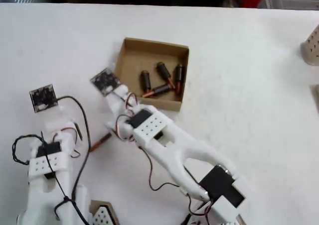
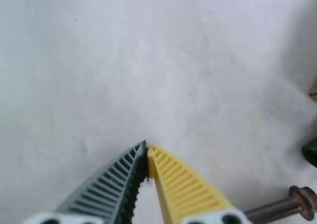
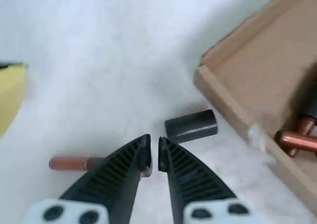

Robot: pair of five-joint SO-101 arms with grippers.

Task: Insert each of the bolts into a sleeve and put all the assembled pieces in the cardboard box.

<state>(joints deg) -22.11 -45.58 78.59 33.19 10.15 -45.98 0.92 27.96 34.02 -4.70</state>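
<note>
Tabletop (image 3: 99,60), bolt (image 3: 74,163) partly under right jaws

Surface (image 1: 249,85): white, matte, with a dark room beyond its far edge.
Cardboard box (image 1: 149,53): open-topped, set toward the far edge, left of centre.
Bolt (image 1: 99,141): copper-coloured, lying flat, nearer the near edge than the box.
Sleeve (image 3: 191,124): dark, on its side, just beside the box's outer wall and apart from the bolt.
Perforated object (image 1: 311,46): pale, at the right edge.
</note>
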